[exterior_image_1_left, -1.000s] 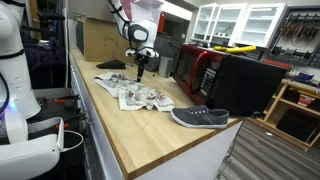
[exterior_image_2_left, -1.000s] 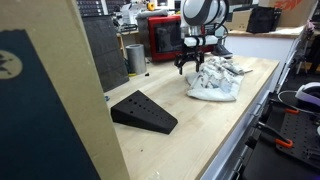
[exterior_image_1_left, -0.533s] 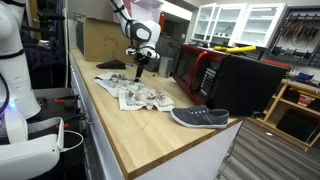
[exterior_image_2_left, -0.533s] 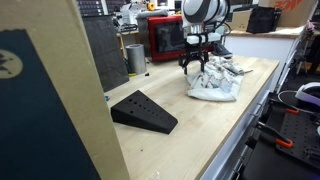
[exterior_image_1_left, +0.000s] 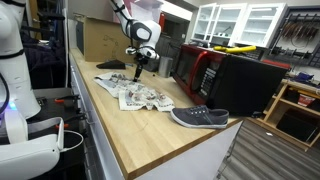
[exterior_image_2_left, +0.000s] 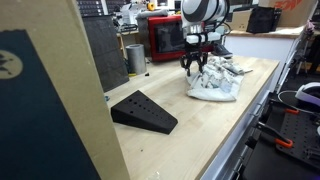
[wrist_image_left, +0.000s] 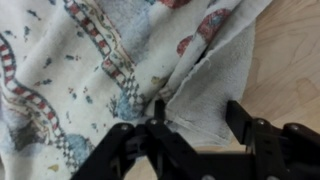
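Observation:
A crumpled white cloth with a coloured print (exterior_image_1_left: 142, 96) lies on the wooden table in both exterior views (exterior_image_2_left: 216, 80). My gripper (exterior_image_1_left: 139, 72) hangs just above the cloth's edge nearest the table's far end (exterior_image_2_left: 193, 69). In the wrist view the gripper (wrist_image_left: 198, 112) is open. Its two black fingers stand on either side of a plain white fold of the cloth (wrist_image_left: 90, 70), with bare wood to the right. Nothing is held between the fingers.
A grey shoe (exterior_image_1_left: 200, 118) lies beyond the cloth near the table end. A red microwave (exterior_image_1_left: 195, 68) and a black box (exterior_image_1_left: 245, 82) stand along the back. A black wedge (exterior_image_2_left: 143, 112), a metal cup (exterior_image_2_left: 135, 58) and a cardboard box (exterior_image_1_left: 100, 40) are nearby.
My gripper has shifted slightly down and toward the cloth's edge. The cloth and the other things have not moved.

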